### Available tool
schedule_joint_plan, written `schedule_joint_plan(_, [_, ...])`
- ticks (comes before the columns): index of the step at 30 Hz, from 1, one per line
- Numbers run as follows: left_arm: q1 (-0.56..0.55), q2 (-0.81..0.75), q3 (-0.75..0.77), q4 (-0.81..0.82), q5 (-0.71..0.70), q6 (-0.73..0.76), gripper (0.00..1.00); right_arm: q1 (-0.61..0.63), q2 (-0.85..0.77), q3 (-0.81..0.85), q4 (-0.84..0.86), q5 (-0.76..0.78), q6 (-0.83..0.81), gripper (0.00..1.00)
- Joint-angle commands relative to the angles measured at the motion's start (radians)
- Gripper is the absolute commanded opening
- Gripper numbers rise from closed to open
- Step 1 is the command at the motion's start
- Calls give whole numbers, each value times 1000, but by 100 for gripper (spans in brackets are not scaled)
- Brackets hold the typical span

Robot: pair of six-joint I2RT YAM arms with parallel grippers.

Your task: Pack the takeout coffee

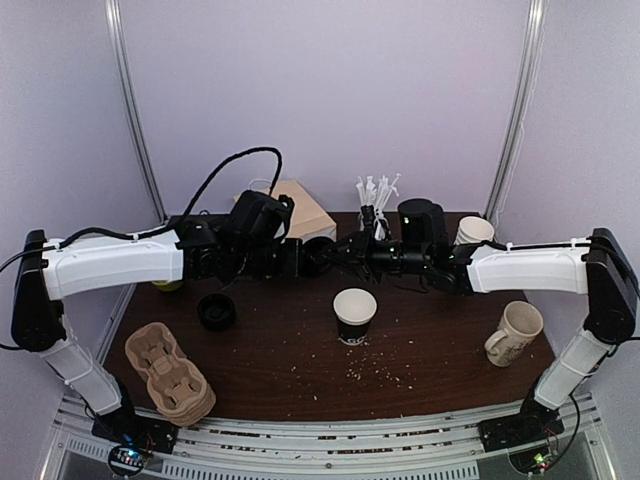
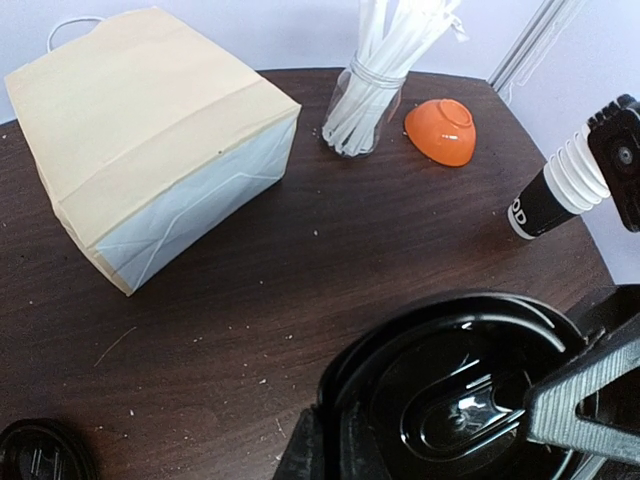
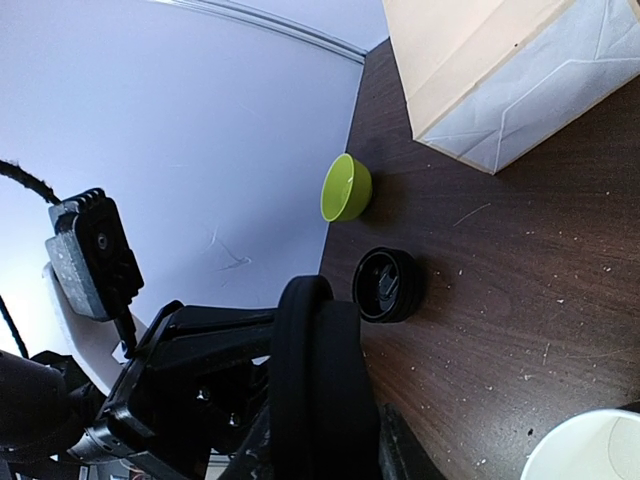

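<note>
At the near left corner of the counter (image 1: 280,370) lies a stack of cardboard cup trays (image 1: 170,375), and a loose black lid (image 1: 216,312) sits just beyond it. A paper bag (image 1: 305,212) stands at the far edge. Over the far middle of the counter, the left gripper (image 1: 312,256) has its jaws pinching a second black lid (image 2: 450,400) in the air. The right gripper (image 3: 325,452) meets it with jaws close on either side of that lid; whether they press it I cannot tell. The coffee cup (image 1: 355,315) stands upright mid-counter, uncovered. A cream mug (image 1: 515,332) sits near the right edge.
</note>
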State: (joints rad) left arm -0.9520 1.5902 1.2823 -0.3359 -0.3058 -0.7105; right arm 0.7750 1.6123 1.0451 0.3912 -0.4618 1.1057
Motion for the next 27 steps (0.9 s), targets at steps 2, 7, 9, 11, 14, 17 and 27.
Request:
schedule_joint_plan(2, [-7,-44,-7,46,-7,17,7,4,4,27,-5,-6,-36,18])
schedule_joint_plan(7, [-7,-57,-6,32,-1,23,34,3,-14,32,-41,12,-65,14])
schedule_joint_plan(9, [-7,-70,-4,16,2,22,53,1,-31,36,-74,32,-98,14])
schedule_joint_plan(11, [-7,-91,-11,8,6,21,68,-5,-48,42,-114,56,-132,13])
schedule_joint_plan(14, [-6,-127,-22,-2,13,19,91,-18,-76,43,-161,79,-178,11])
schedule_joint_plan(17, [-6,-160,-24,-23,2,10,93,-31,-104,66,-243,117,-252,9])
schedule_joint_plan(27, [65,-220,-47,153,337,-6,93,180,-244,237,-644,763,-1024,5])
